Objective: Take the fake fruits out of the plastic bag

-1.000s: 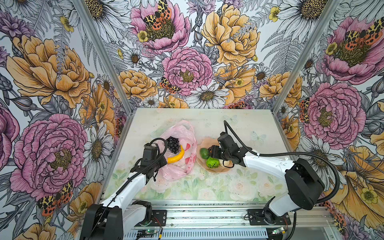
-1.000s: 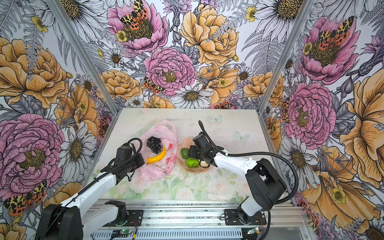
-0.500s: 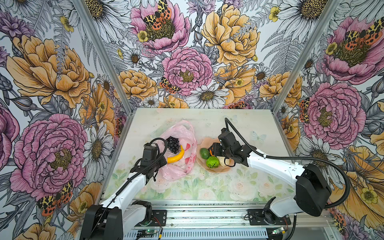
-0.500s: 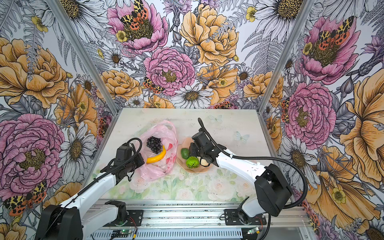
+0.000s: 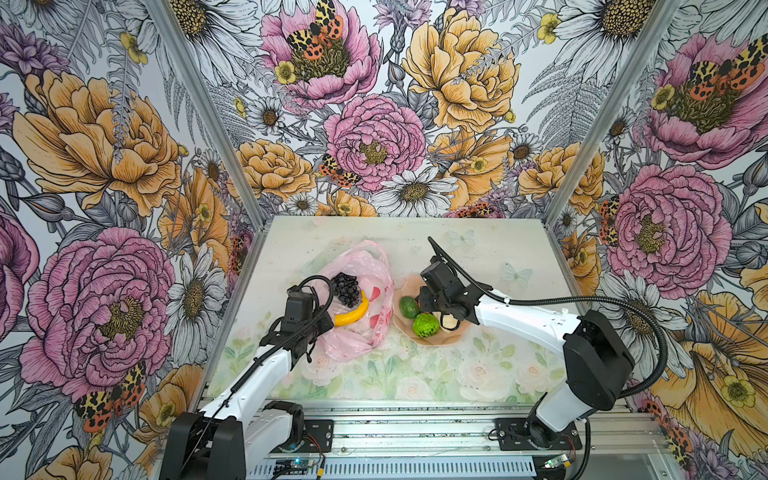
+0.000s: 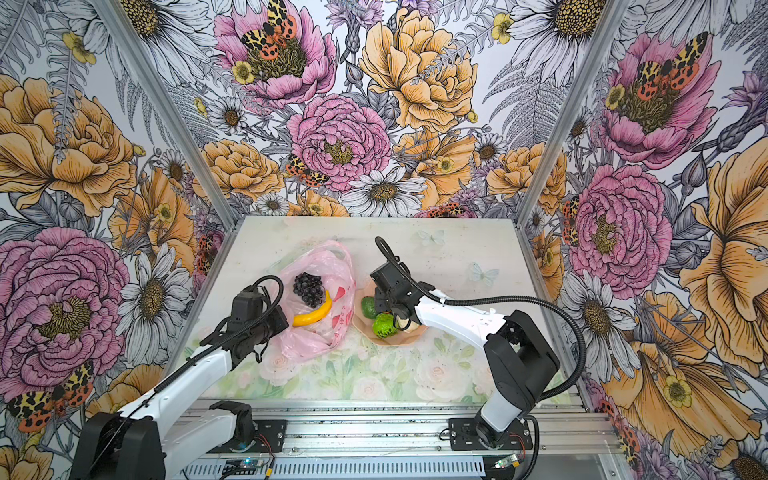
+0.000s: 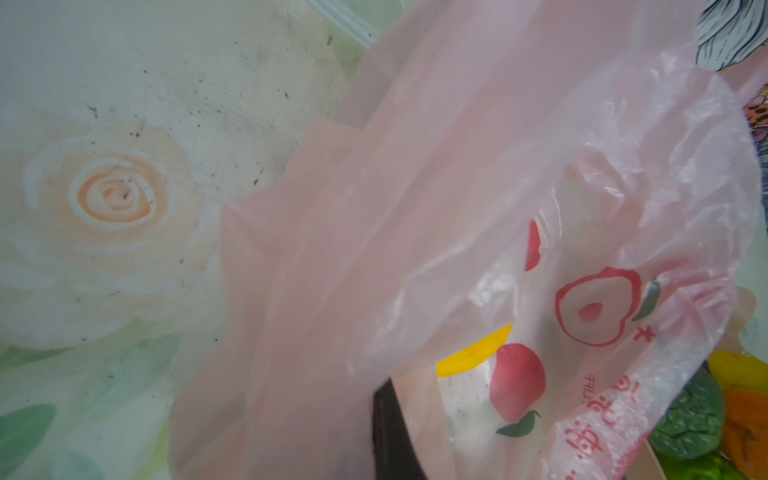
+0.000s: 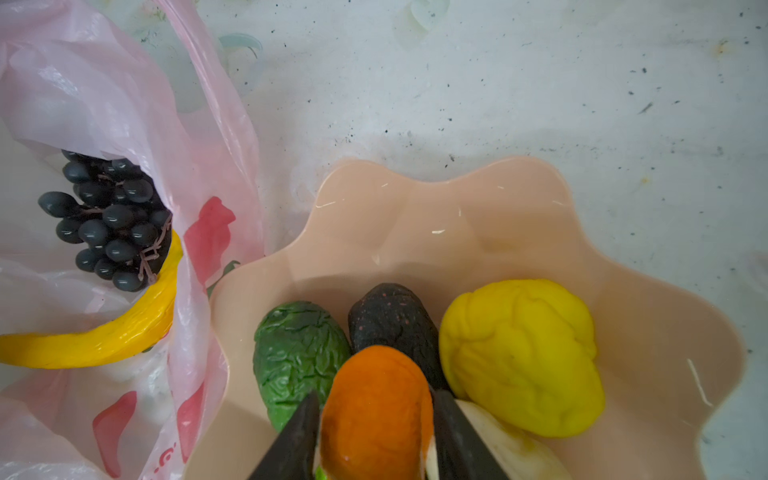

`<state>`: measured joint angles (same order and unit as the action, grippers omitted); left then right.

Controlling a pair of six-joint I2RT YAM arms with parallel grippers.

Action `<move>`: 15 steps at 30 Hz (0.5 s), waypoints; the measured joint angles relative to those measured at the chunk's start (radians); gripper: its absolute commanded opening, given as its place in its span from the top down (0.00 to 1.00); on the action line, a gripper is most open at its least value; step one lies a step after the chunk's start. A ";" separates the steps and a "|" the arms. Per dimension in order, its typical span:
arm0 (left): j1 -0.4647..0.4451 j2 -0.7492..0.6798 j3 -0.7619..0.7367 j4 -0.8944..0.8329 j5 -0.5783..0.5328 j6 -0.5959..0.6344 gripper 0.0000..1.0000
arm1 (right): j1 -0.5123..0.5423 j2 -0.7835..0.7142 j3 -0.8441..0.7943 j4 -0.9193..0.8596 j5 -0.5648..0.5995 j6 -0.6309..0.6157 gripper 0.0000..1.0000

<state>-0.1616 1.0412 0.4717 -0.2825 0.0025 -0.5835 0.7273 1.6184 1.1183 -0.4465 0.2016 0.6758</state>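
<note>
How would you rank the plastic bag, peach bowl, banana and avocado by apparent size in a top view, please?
Largest to smallest:
1. plastic bag
2. peach bowl, partly hidden
3. banana
4. avocado

Big pink and orange flowers cover the walls, silver posts rise at eleven and one o'clock, the bench is pale, rose-printed and speckled, and a metal rail runs along six.

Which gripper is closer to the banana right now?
Left. The left gripper pinches the plastic bag right beside the banana; the right gripper is over the bowl, beyond the bag.
</note>
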 measured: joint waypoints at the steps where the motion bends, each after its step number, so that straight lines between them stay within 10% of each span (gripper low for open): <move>1: 0.000 0.000 0.000 0.000 -0.002 0.000 1.00 | 0.000 0.000 0.000 -0.003 0.005 -0.003 0.57; 15: -0.005 0.000 0.000 -0.002 -0.003 -0.001 1.00 | -0.002 -0.012 -0.001 -0.029 0.038 -0.016 0.53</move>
<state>-0.1661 1.0412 0.4717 -0.2840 -0.0006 -0.5842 0.7254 1.6062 1.1175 -0.4755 0.2398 0.6601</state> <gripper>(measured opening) 0.050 0.444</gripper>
